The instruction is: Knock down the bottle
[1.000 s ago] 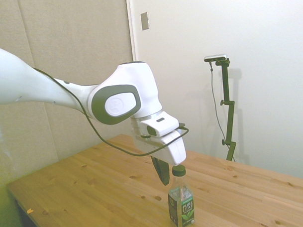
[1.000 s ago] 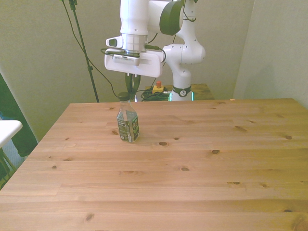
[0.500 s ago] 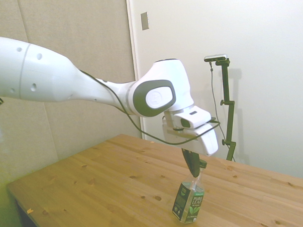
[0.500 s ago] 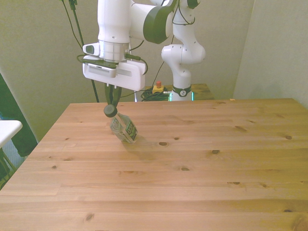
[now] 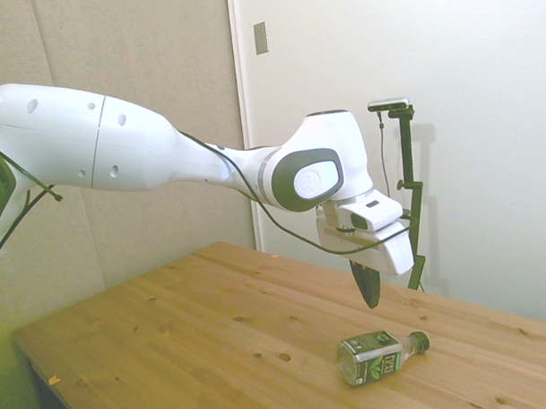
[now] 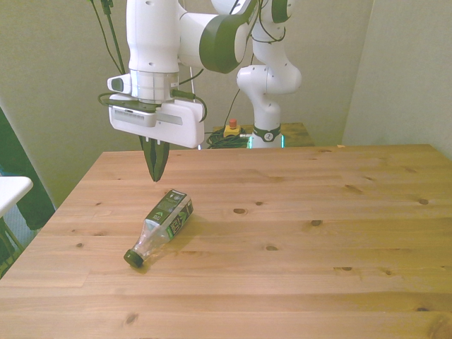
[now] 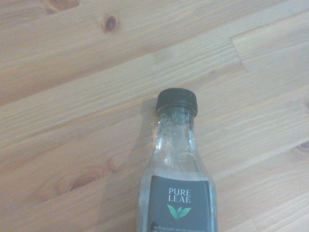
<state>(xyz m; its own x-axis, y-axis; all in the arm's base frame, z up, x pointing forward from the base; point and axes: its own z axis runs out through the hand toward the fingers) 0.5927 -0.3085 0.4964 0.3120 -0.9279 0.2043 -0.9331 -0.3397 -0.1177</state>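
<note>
The bottle (image 6: 162,225) lies on its side on the wooden table (image 6: 296,233), clear with a dark label and a dark green cap. In the front view its cap points toward the near left corner. In the side view the bottle (image 5: 380,355) rests flat well in from the table's front edge. My gripper (image 6: 155,174) hangs above the table just behind the bottle, fingers pressed together, holding nothing. The side view shows the gripper (image 5: 371,300) a little above the bottle with a clear gap. The wrist view shows the bottle (image 7: 176,164) from above, cap and neck sharp.
The robot base (image 6: 267,106) stands behind the table's far edge, with a red-and-yellow button (image 6: 231,127) beside it. A white object's edge (image 6: 10,191) sits off the table at the front view's left.
The bottle went from upright to tilted to flat on the table. My gripper swept across its top toward the front view's left and now hangs clear of it.
</note>
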